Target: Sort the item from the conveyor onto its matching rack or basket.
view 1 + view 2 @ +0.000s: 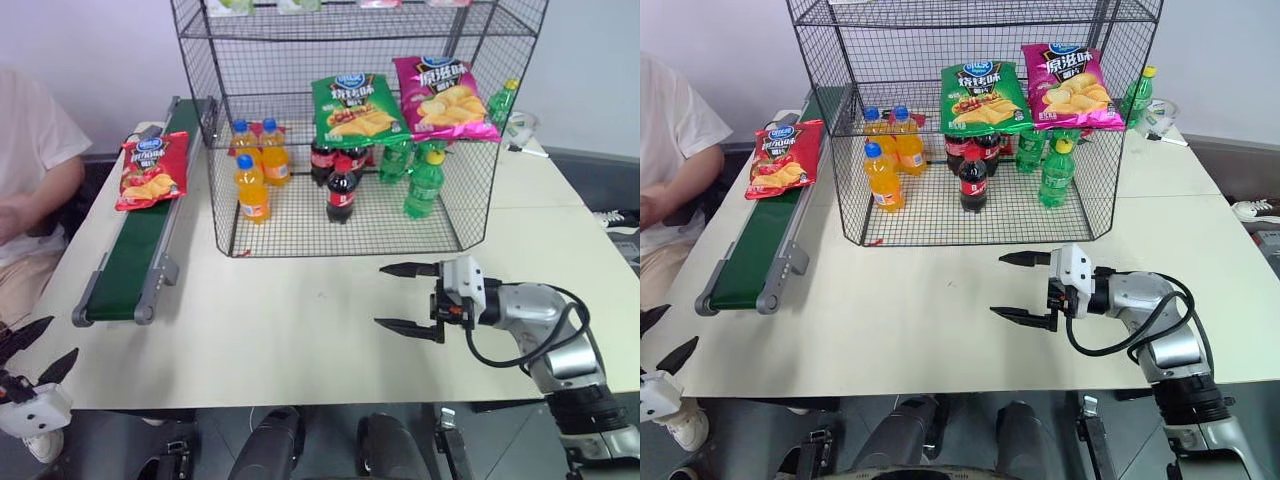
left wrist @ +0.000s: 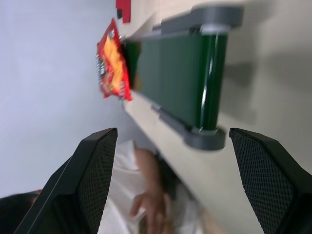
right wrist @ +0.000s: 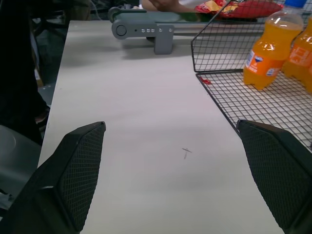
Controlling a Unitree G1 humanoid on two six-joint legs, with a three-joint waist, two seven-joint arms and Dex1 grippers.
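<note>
My left pincer (image 1: 30,350) hangs spread at the bench's near left corner. The red crinkly chip bag (image 1: 150,170) lies on the dark green conveyor belt's (image 1: 135,250) far end; I should approach low, pinching one edge. My right pincer (image 1: 408,297) gapes empty before the dark wire-mesh rack (image 1: 470,200).

Both head views look forward and down from above the pale tabletop (image 1: 300,330), facing the tall dark wire-mesh shelving cage (image 1: 350,215). The left wrist view looks close along the long dark green belt in its grey frame (image 2: 187,73), left of the cage. The right wrist view skims low toward the cage's front corner, sharing that belt's near end.
</note>
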